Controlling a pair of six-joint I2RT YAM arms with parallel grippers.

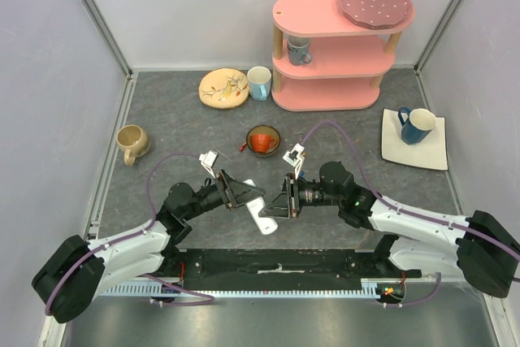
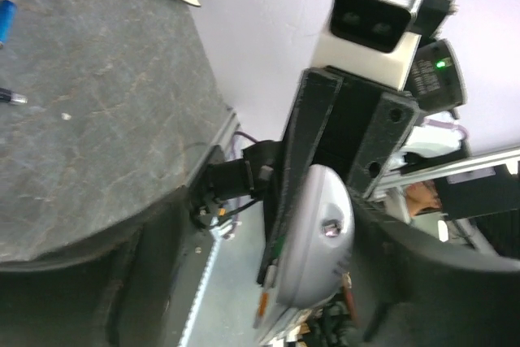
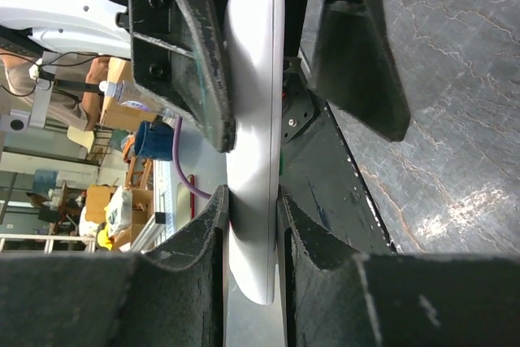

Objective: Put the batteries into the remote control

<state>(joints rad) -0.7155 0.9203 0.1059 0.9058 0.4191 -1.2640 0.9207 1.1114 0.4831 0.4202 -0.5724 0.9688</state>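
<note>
Seen from above, my two arms meet over the middle of the grey surface (image 1: 179, 132). The remote control (image 1: 260, 212), a slim white handset, is held tilted between them and appears to be off the surface.

My right pincer (image 1: 281, 201) is closed narrow on the remote. In the right wrist view its two fingers press the flat faces from either side, near one end. My left pincer (image 1: 241, 194) stands around the other end and looks wider than the remote. One finger lies against the white shell and the other seems to stand a little apart. I judge it open rather than gripping, though the angle leaves some doubt.

The batteries are in neither pincer. The left wrist view shows two on the surface, well apart from the remote. A blue battery (image 2: 6, 19) lies at the picture's edge, and a thin dark battery (image 2: 11, 97) with a silver tip lies near it. Others may sit in the small bowl (image 1: 249, 145) beyond my arms, which holds something red-orange, but that is too small to tell.

I judge the task to be at an early stage. The remote is up in the air and steadied, which suits opening its back or turning it over. I cannot see the battery compartment, whether its cover is on or off, or any cell seated inside. Fetching the batteries and putting them in is left to do.
</note>
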